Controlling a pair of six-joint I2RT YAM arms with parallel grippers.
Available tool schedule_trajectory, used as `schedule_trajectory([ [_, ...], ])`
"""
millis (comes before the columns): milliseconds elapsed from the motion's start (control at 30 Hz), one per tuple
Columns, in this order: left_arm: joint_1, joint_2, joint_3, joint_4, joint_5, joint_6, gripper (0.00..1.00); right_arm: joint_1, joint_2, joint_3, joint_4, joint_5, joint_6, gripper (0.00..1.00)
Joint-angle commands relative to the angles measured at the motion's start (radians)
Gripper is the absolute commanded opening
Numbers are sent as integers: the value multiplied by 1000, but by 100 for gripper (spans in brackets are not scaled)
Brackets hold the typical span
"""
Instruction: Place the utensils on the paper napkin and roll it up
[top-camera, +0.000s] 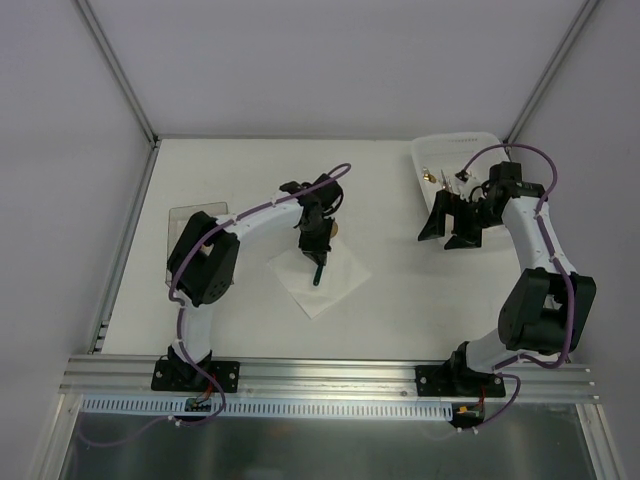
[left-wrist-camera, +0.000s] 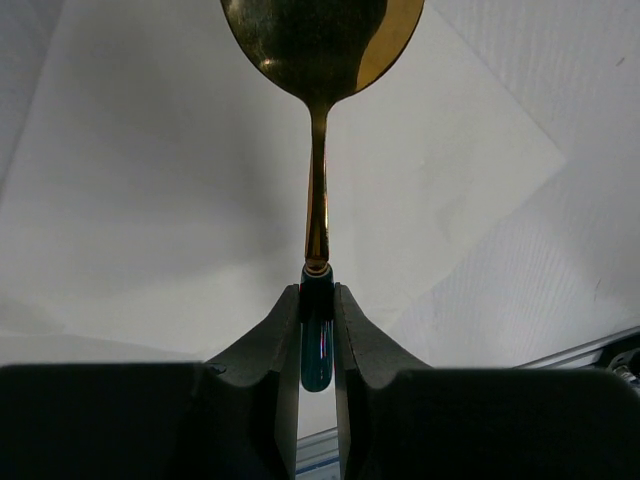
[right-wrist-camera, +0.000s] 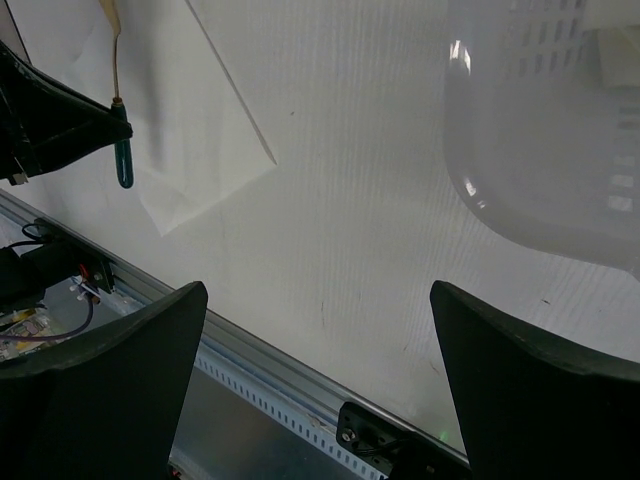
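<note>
The left arm (top-camera: 245, 222) and the right arm (top-camera: 535, 240) are built alike, with white tubular links joined by bulky black joint housings. A purple cable (top-camera: 520, 148) trails along each arm in loose loops. Each arm stands on a flat black base plate (top-camera: 195, 375), with a small green circuit board (top-camera: 197, 403) and red wires just below it. The fingers (right-wrist-camera: 110, 390) are matte black, broad at the root and tapering to blunt tips.

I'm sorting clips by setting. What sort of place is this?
Likely a lab robot cell, not a dining room: plain white walls box in a white table, and the left arm and right arm are bolted to an aluminium rail.
</note>
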Motion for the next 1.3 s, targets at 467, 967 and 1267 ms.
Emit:
schedule_trajectory([
  [467,-41,46,-33,68,-17,-171,0,-6,-32,-8,-21,-37,-6,99],
  [967,-48,98,-60,89,-25,-183,2,-12,-20,-7,-21,-32,2,99],
  [1267,-48,60,-69,92,-21,-186,19,-17,-19,-5,-22,-37,3,99],
])
